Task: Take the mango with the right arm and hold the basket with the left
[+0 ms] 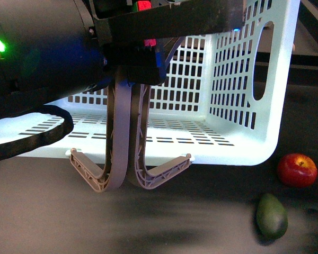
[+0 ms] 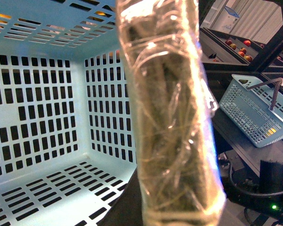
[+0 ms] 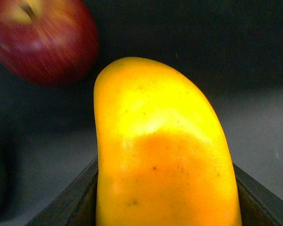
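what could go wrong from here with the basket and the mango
1. The left gripper pinches only the two handles, so the basket, tipped toward the camera, could swing or slip.
2. The mango is smooth and sits between the fingers of the right gripper; it might slide out.
3. The apple lies close and may get knocked.

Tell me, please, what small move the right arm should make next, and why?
Probably lift the mango straight up, away from the apple lying just beyond it: the right gripper flanks the fruit closely on both sides, and the left gripper holds the basket by its handles.
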